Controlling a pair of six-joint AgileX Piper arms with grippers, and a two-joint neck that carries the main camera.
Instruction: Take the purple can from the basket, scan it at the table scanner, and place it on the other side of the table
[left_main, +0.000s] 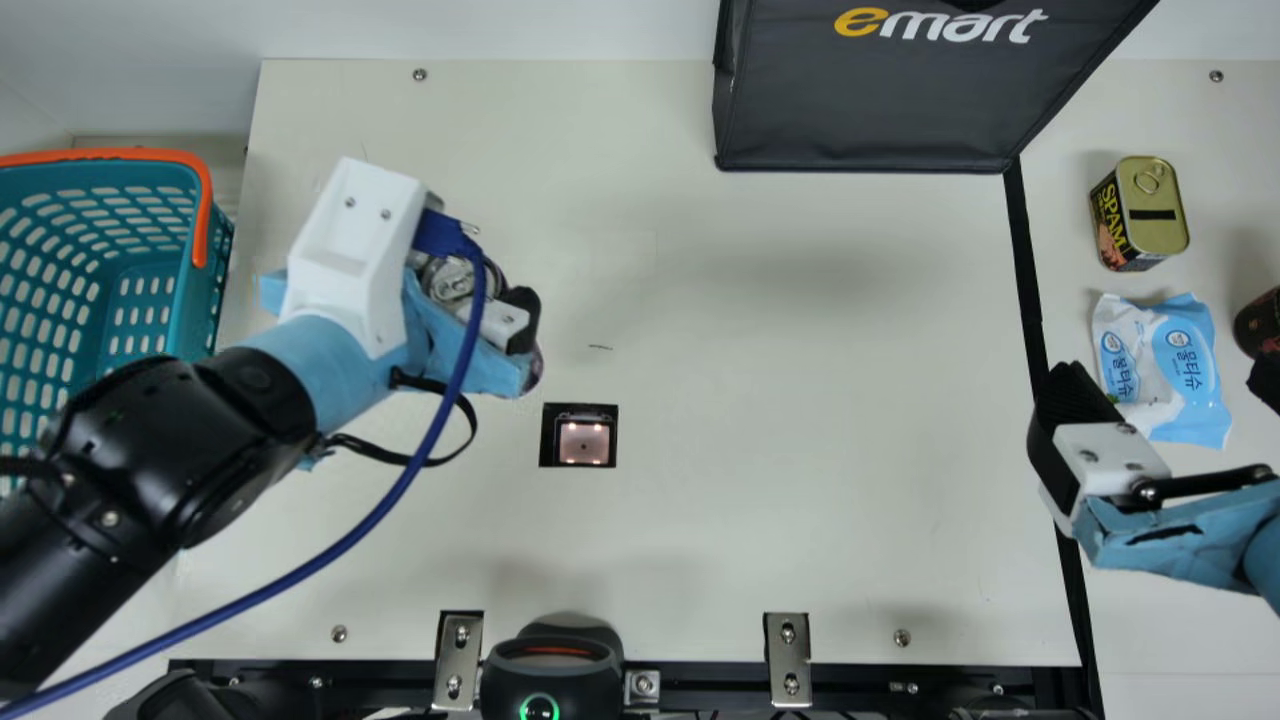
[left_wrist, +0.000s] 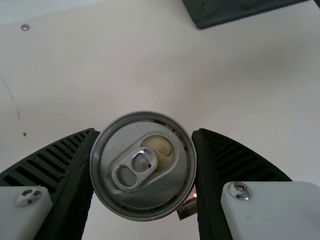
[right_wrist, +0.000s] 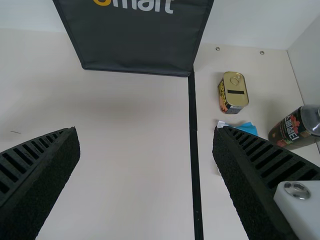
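My left hand (left_wrist: 145, 132) is clamped on the can (left_wrist: 137, 197), out of the basket (left_main: 205, 240), at eleven o'clock from the table scanner (left_main: 583, 443) in the main view; scanning and placing across the bench (left_main: 780, 400) remain, I reckon.

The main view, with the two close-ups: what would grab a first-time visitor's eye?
Probably the bright teal basket with its orange handle, at the main view's left. Just right of it, the left end effector grips a can, whose silvery lid and pull tab stand out in the left wrist view. Then comes the big dark bag at the main view's top, and the lit square scanner left of centre.
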